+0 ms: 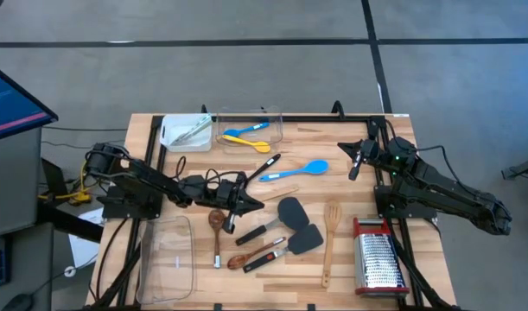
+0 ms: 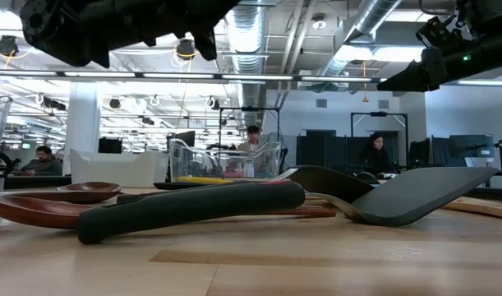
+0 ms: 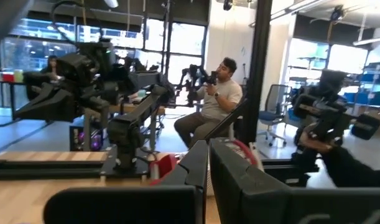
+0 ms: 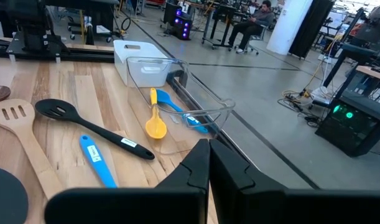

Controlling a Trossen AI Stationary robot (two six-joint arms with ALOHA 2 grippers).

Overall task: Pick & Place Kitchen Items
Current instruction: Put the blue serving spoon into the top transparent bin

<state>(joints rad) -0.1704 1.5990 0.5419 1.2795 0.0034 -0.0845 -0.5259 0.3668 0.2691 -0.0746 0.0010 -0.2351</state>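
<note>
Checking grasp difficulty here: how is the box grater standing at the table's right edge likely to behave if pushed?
The box grater looks like stiff metal, so it should hold its shape. In the high view it appears to lie on its side, so it would probably slide, not tip. Its perforated face may be too rough for a clean grip.

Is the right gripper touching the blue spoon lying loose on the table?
Apart. In the high view the right gripper is shut and sits clear of the blue spoon, with bare table showing between them.
</note>
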